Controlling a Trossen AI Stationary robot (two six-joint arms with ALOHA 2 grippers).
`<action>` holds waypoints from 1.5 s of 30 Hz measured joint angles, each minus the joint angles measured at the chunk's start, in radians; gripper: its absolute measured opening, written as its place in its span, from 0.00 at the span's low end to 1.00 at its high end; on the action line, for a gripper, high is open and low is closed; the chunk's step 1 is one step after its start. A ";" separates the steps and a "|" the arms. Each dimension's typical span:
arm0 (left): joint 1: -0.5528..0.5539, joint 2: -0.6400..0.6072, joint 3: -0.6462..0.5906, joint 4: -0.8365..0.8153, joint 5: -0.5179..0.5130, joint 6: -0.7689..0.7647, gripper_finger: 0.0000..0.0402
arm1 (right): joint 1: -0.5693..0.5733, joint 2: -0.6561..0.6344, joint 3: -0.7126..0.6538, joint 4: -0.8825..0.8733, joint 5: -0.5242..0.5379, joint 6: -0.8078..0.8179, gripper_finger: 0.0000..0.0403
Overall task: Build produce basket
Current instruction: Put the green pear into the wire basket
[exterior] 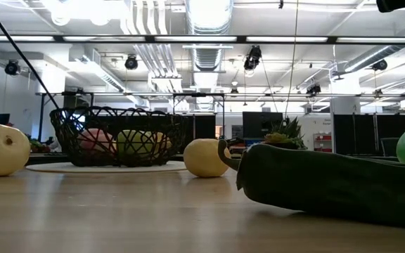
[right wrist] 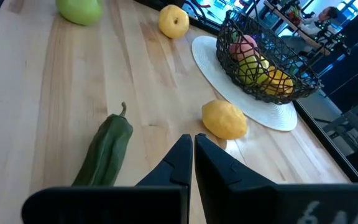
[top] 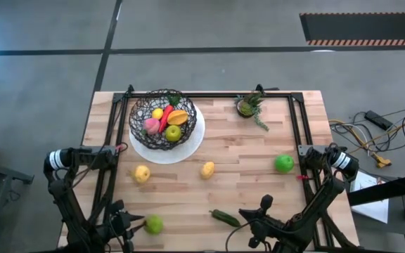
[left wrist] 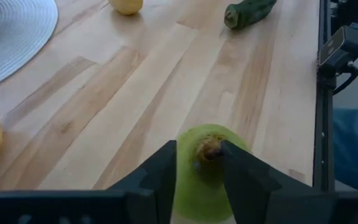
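Observation:
The black wire basket (top: 162,119) stands on a white plate (top: 188,144) at the far left and holds a peach, a red pepper, a lemon, an orange half and a green apple. Two lemons (top: 141,173) (top: 207,169), a green apple (top: 284,164) and a dark green pepper (top: 225,217) lie on the table. A green fruit (left wrist: 207,180) lies near the front edge. My left gripper (left wrist: 199,149) is open, with its fingers on either side of the fruit's stem end. My right gripper (right wrist: 193,149) is shut and empty, just right of the green pepper (right wrist: 104,152). My left gripper has its two fingers on either side of the green fruit's stem end (left wrist: 209,149). The fruit rests on the table. I cannot tell whether the fingers touch it.
A small potted plant (top: 250,105) stands at the far right of the table. Black rails run along the table's left, right and far sides (top: 297,119). Bare wood lies between the plate and the front edge.

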 joint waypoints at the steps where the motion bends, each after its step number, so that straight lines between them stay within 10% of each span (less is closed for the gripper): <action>1: 0.001 0.000 -0.002 0.001 -0.002 0.001 0.23 | 0.000 0.000 0.000 0.000 0.000 0.000 0.02; 15: 0.109 -0.088 0.027 0.033 -0.156 0.305 0.01 | 0.000 0.000 0.000 0.002 0.000 0.000 0.02; 28: 0.682 -0.448 -0.008 0.034 -0.168 1.001 0.00 | 0.000 0.000 0.000 0.006 0.000 -0.002 0.02; 37: 1.157 -0.728 -0.249 0.128 0.112 1.200 0.00 | 0.000 0.000 0.000 0.021 0.000 -0.001 0.02; 45: 1.319 -0.833 -0.546 0.438 0.237 1.237 0.00 | 0.000 0.000 0.000 0.024 0.000 -0.001 0.02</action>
